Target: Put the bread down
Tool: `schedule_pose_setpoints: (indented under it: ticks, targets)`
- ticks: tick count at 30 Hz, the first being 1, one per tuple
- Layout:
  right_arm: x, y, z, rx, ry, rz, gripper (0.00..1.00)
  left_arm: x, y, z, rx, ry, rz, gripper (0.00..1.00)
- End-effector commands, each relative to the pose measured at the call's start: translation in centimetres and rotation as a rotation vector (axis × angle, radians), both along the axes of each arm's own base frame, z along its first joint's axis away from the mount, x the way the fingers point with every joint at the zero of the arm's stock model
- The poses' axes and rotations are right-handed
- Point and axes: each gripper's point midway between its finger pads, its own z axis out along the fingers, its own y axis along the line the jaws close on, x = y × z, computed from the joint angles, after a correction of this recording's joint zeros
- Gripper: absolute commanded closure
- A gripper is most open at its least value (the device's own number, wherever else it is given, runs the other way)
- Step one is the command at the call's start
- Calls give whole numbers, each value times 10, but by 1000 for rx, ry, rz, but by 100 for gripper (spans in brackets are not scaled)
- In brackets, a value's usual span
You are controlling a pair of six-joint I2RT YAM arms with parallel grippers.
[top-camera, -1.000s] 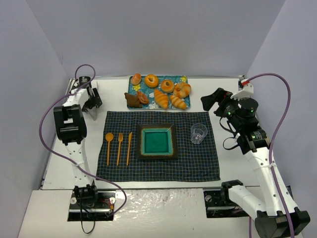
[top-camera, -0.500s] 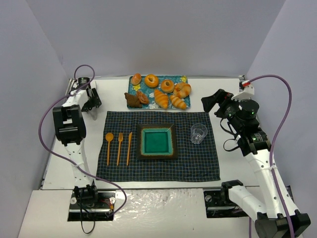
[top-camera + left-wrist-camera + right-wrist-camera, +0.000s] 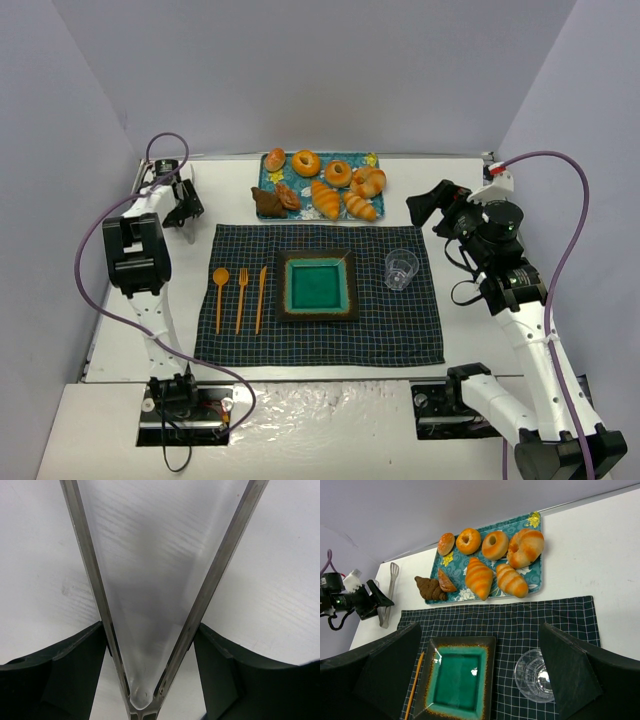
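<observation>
The bread [image 3: 266, 203] is a dark chocolate-brown ridged pastry at the left front corner of the blue tray [image 3: 372, 160]; it also shows in the right wrist view [image 3: 430, 588]. My left gripper [image 3: 185, 205] is at the far left of the table, open, with its fingers on either side of metal tongs [image 3: 150, 605] that lie on the white table, close to their arms. My right gripper [image 3: 430, 205] is open and empty, held high to the right of the tray; in its wrist view [image 3: 480, 670] it looks down on the mat.
The tray [image 3: 532, 572] holds golden croissants [image 3: 479, 577], ring pastries [image 3: 467, 540] and a small reddish roll [image 3: 445, 580]. A checked mat [image 3: 320, 340] carries a green square plate [image 3: 283, 285], a clear glass [image 3: 401, 268] and orange cutlery [image 3: 240, 298].
</observation>
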Motion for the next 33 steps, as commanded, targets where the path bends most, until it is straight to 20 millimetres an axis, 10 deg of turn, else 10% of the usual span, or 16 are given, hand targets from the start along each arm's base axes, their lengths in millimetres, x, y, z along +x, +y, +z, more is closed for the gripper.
schedule_pose_setpoints:
  ticks: [1,33]
  targets:
    - [4,-2,24,23,-92,-13,0,-16,-7,11,-62,13,19,37]
    - [1,0,18,37,-82,-8,0,-42,-23,134,58,-163,10,43]
